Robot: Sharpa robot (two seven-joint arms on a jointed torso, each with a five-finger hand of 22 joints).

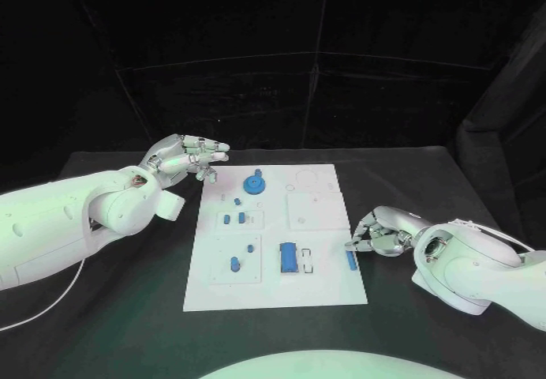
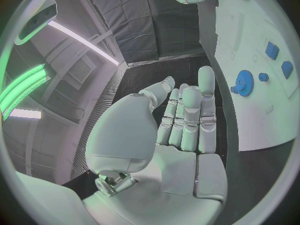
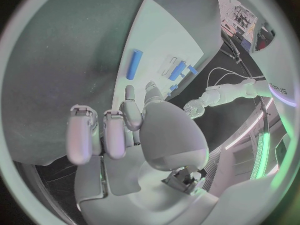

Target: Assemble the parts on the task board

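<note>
I see the white rectangular task board [image 1: 273, 237] mid-desk, small blue plastic parts [image 1: 291, 257] lying in its recesses. Left hand [image 1: 188, 158] hovers off its far corner, fingers apart, empty. Right hand [image 1: 379, 234] beside the near-right edge, fingers curled, holding nothing.

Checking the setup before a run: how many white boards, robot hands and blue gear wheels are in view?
White task board: 1
Silver many-fingered hands: 2, the left hand and the right hand
Blue gear wheel: 1
Total: 4
</note>
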